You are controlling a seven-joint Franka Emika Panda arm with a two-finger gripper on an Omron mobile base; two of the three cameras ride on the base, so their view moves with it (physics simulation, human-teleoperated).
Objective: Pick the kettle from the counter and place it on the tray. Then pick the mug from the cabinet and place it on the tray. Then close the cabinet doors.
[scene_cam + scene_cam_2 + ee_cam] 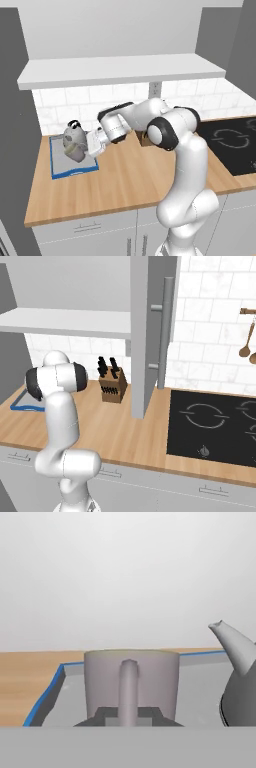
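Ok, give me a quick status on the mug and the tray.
Gripper shut on the mug, over the tray. Kettle already on tray, close beside the mug. Cabinet door open.

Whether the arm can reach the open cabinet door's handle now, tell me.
Probably not yet: the claw is shut on the mug at the tray. Once freed, the way to the door handle looks open over the counter by the cooktop.
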